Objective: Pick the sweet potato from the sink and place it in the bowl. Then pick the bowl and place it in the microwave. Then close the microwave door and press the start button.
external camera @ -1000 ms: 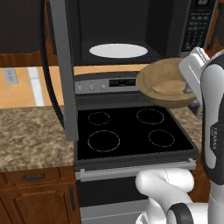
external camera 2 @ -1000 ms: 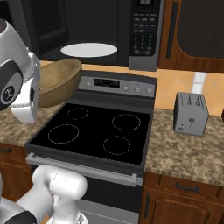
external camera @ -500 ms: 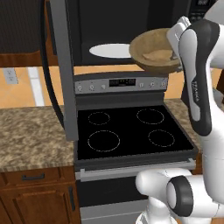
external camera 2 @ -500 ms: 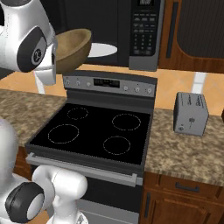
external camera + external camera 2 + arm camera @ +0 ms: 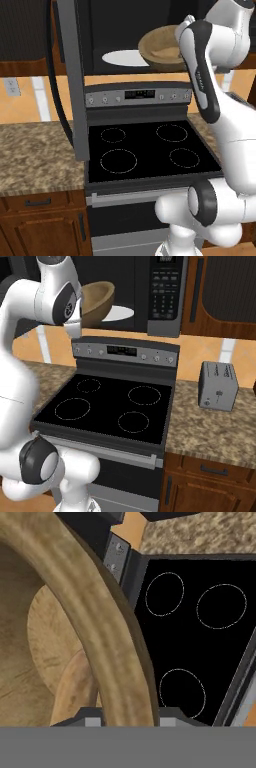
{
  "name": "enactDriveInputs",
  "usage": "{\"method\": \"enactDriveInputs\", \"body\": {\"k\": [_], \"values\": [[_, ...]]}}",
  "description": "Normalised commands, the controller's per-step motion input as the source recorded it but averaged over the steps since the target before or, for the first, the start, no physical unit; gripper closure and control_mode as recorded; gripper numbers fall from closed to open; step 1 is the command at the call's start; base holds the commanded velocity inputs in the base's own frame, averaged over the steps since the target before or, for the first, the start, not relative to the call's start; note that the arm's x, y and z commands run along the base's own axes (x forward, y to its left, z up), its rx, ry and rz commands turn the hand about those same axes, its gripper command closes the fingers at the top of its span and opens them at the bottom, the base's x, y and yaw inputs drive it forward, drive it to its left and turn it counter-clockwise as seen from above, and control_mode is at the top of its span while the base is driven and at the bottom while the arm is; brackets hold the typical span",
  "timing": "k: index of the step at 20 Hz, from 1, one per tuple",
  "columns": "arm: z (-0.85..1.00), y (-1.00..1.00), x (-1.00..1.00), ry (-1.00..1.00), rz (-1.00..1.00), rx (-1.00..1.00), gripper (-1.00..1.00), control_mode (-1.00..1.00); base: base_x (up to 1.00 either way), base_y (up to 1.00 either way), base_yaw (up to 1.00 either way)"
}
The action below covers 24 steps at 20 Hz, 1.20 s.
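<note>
We hold the bowl [image 5: 162, 49] up at the mouth of the microwave [image 5: 167, 291], with the gripper [image 5: 127, 722] closed on its rim: in the hand view one finger sits inside the bowl and one outside, the wooden rim running between them. The sweet potato [image 5: 75, 687] lies inside the bowl, at about 7 o'clock in the hand view, resting against the inner wall near the gripper.

In the left base view the bowl hangs at 1 o'clock, just at the right edge of the white turntable [image 5: 125, 57], and overlaps it a little. We cannot tell whether the bowl touches the plate or floats above it. The black cavity is open to the left of the bowl, over most of the turntable. The door [image 5: 70, 75] stands swung open at 11 o'clock, edge-on to us, its lower end reaching down before the stove [image 5: 150, 150].

In the right base view the bowl peeks out behind our upper arm at 11 o'clock, tilted, with the keypad [image 5: 167, 286] well to its right.

Below, the stove's black top shows four ring marks and a steel control strip [image 5: 125, 351]. A speckled stone surface [image 5: 35, 155] runs on both sides. A toaster [image 5: 217, 385] stands on the surface right of the stove, near the wall. Dark wood cabinets [image 5: 220, 296] flank the microwave.
</note>
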Motion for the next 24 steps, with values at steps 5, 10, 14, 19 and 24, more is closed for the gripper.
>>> {"method": "enactDriveInputs", "body": {"k": [5,10,14,19,24], "values": [[-0.28,0.06,1.0,0.0,0.0,0.0,1.0,-1.0,0.0,0.0,0.0],[0.03,0.21,1.0,0.0,-0.01,0.0,1.0,-1.0,0.0,0.0,0.0],[0.12,0.14,1.0,0.0,-0.01,0.0,1.0,-1.0,0.0,0.0,0.0],[-0.36,0.17,0.76,0.0,0.0,0.0,-1.0,-1.0,0.0,0.0,0.0],[-0.04,0.04,0.05,-0.01,0.0,0.0,-1.0,-1.0,0.0,0.0,0.0]]}}
